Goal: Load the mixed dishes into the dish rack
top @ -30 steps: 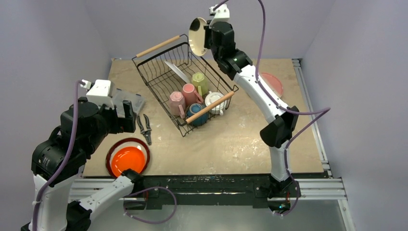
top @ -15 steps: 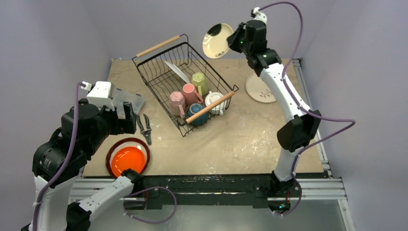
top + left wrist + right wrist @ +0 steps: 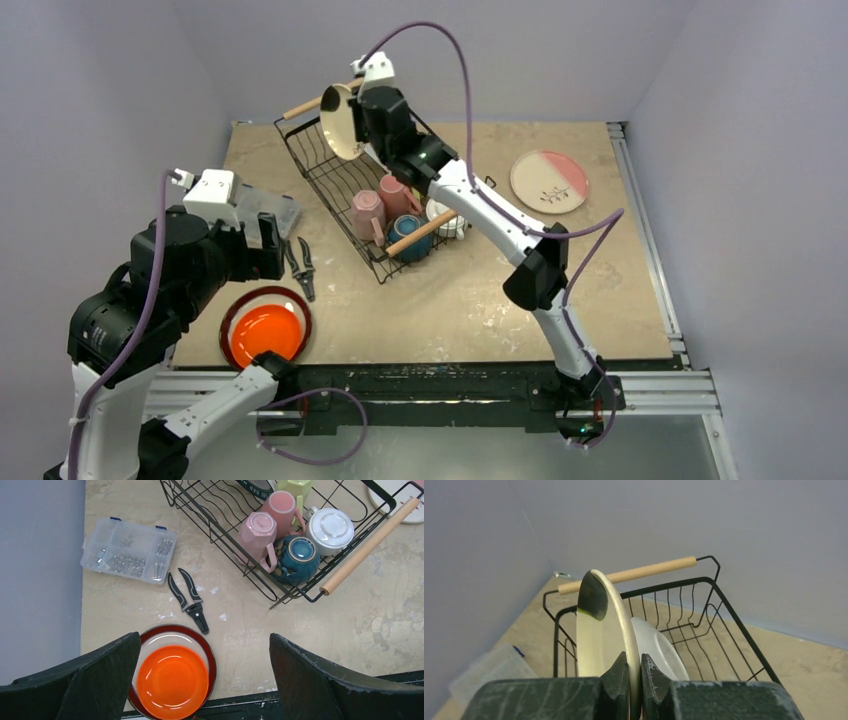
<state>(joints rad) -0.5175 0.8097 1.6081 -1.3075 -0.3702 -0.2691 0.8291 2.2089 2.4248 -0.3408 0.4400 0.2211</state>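
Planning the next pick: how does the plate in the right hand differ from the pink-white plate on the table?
The held plate is cream with a dark patch on its rim; the pink-white plate is half pink, half white with a dark motif. The held plate stands on edge, clamped in the right hand over the dish rack; the pink-white plate lies flat on the table, right of the rack. Both are round plates.

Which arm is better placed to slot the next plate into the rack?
Right. The right gripper clamps a cream plate on edge above the dish rack; the left gripper hangs open and empty above the orange plate.
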